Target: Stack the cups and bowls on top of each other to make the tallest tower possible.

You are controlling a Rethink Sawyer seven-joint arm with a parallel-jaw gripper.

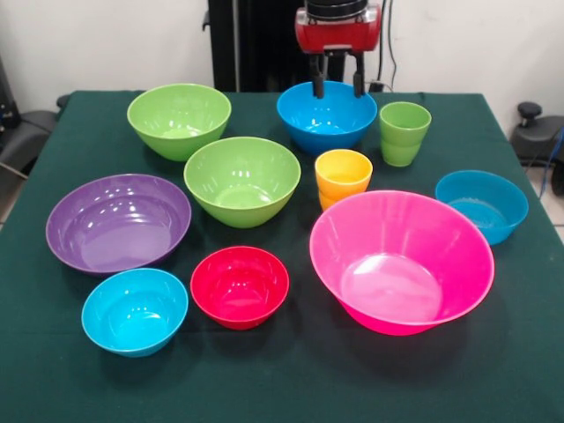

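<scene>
Nearest the camera sit the small cyan bowl [135,310] and the small red bowl [240,285], side by side, with the huge pink bowl [401,261] to their right in the front view. Behind them lie the purple bowl [118,221], 2 lime green bowls [241,181] [179,120], the yellow-orange cup [343,177], the light green cup [404,133] and a blue bowl [481,205] by the table's right edge. All rest upright and apart on the green tablecloth [291,379]; no tower stands yet, so the task looks to be at its start.

At the far side the gripper [338,88] hangs over the second blue bowl [326,116], its 2 dark fingers [318,77] spread a little apart and holding nothing. The tips appear to reach down near the bowl's back rim, though I cannot tell whether they touch it.

The step in hand seems to be picking up this blue bowl. To do it well, 1 finger should go inside the wall and 1 outside, pinching the rim squarely, since glossy plastic may slip. A straight lift would keep clear of the light green cup just beside it. Placing it level inside or upon a wider bowl would give a steady base.
</scene>
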